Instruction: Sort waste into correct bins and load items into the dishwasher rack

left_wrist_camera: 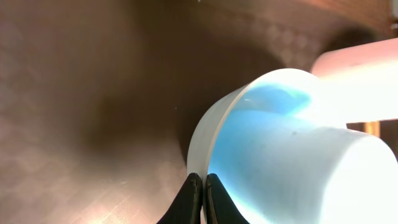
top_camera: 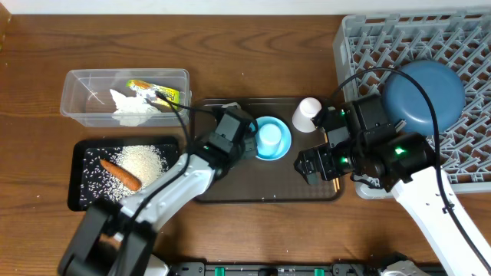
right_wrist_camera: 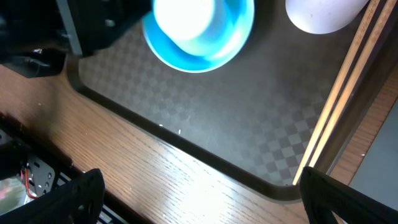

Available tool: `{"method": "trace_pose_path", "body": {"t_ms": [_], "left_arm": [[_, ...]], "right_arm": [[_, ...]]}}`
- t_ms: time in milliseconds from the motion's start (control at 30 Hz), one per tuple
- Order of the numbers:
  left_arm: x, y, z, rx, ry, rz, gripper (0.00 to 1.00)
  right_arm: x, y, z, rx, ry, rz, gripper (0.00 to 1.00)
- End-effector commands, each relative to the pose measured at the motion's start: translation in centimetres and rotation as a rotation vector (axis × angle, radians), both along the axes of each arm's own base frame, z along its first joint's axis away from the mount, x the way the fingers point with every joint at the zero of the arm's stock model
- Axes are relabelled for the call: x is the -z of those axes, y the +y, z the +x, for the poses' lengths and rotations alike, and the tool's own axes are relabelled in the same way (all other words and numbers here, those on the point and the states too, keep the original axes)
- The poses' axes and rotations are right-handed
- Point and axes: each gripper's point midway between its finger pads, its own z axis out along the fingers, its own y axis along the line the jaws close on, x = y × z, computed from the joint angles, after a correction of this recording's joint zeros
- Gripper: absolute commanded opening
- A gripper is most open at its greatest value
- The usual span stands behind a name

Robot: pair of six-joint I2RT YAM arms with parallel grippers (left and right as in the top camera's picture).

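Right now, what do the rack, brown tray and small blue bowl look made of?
Rack: grey moulded plastic, matte, open lattice.
Brown tray: probably plastic, dull sheen, fine checkered texture.
Small blue bowl: glossy, rim looks translucent; plastic or glazed ceramic, can't tell.

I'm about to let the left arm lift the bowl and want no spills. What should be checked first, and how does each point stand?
1. Left jaws shut on the rim of the small light-blue bowl: ok.
2. Bowl empty for lifting: not ok, the small pale-blue cup stands inside it.
3. Grip firm enough to carry both: cannot tell.
4. Right jaws open and holding nothing: ok.
5. Free grid in the dishwasher rack beside the big dark-blue bowl: ok.
6. Chopsticks lying clear of the bowl at the edge of the brown tray: ok.
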Motion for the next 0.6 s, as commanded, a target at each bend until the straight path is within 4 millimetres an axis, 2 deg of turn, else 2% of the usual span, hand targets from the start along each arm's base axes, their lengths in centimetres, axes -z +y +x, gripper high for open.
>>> {"method": "trace_pose_path", "body": {"t_ms": [0, 167, 367, 567], "left_arm": [[-3.4, 0.7, 0.4, 0.014, -0.092, 0.018, 0.06], [-4.6, 2.9, -1.0, -0.021, -0.087, 0.084, 0.06], [-2.7, 5.3, -2.9, -0.043, 0.001, 0.203, 0.06], [-2.1, 5.8, -3.4, -0.017, 0.020, 0.247, 0.07]], "right_arm": [[-0.2, 0.6, -0.1, -0.022, -0.004, 0.005, 0.99], [-0.2, 0.6, -0.1, -0.022, -0.004, 0.005, 0.99], [-0.2, 0.6, -0.1, -0.022, -0.004, 0.005, 0.99], [-0.2, 0.6, -0.2, -0.022, -0.004, 0.005, 0.99]]}}
